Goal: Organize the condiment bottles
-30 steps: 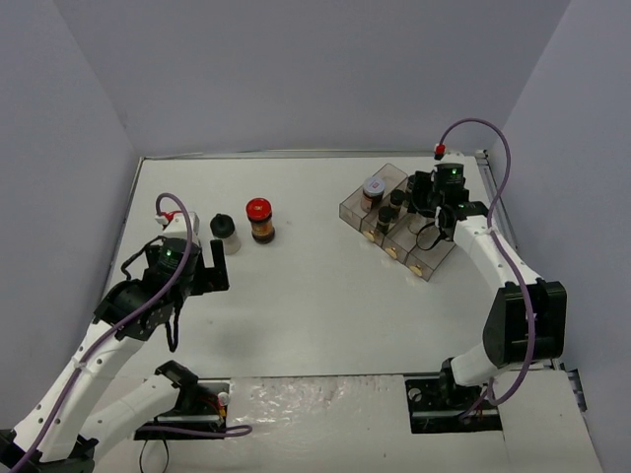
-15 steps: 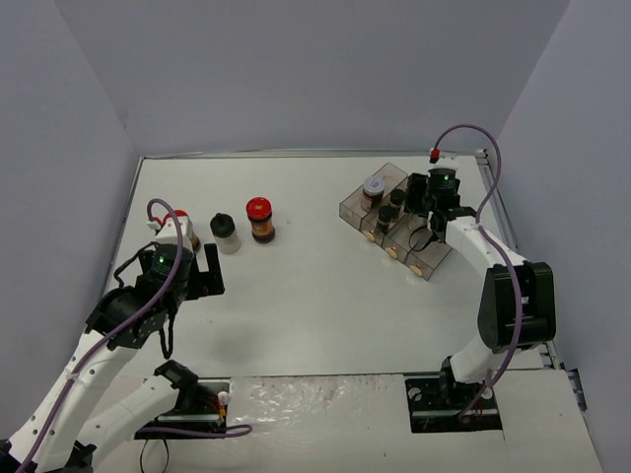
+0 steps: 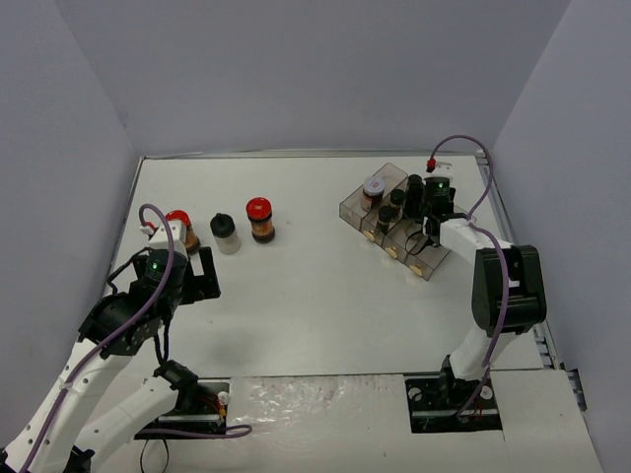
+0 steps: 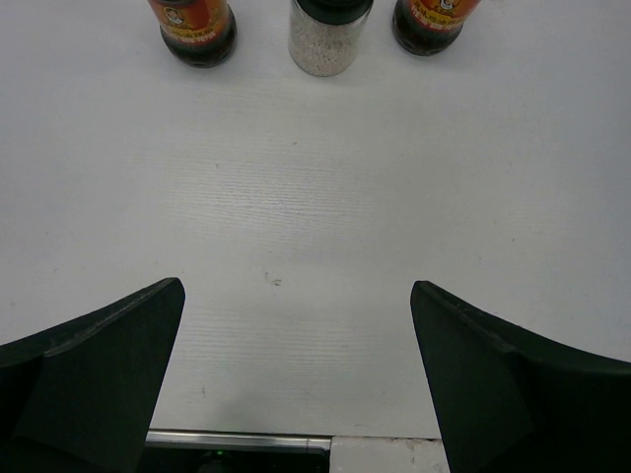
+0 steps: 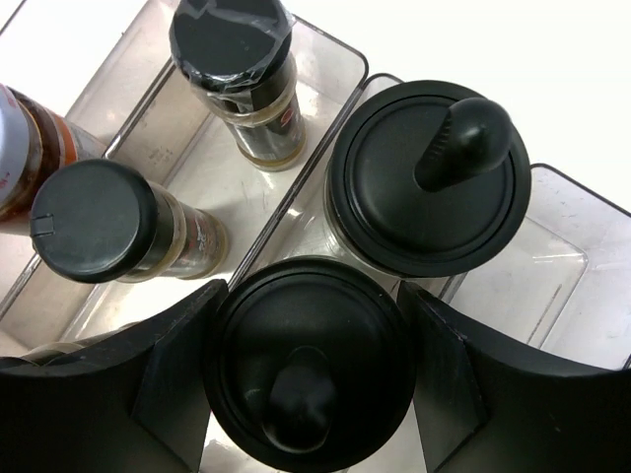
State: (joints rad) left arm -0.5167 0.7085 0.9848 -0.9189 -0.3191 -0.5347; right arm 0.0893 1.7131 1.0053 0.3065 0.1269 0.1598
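Note:
Three condiment bottles stand in a row at the left: a red-capped one (image 3: 179, 229), a black-capped jar of white grains (image 3: 226, 234) and another red-capped one (image 3: 259, 219). Their lower parts show at the top of the left wrist view, with the grain jar (image 4: 328, 39) in the middle. My left gripper (image 3: 204, 274) (image 4: 296, 286) is open and empty just in front of them. My right gripper (image 3: 431, 207) (image 5: 312, 291) is over the clear tray (image 3: 353, 207), shut around a black-lidded jar (image 5: 308, 365) that stands in a compartment.
The tray (image 5: 552, 256) also holds a second wide black-lidded jar (image 5: 429, 177), three slim black-capped jars (image 5: 232, 59) (image 5: 94, 222) and a jar with reddish contents (image 5: 25, 148). The grey enclosure walls stand close on the left, right and back.

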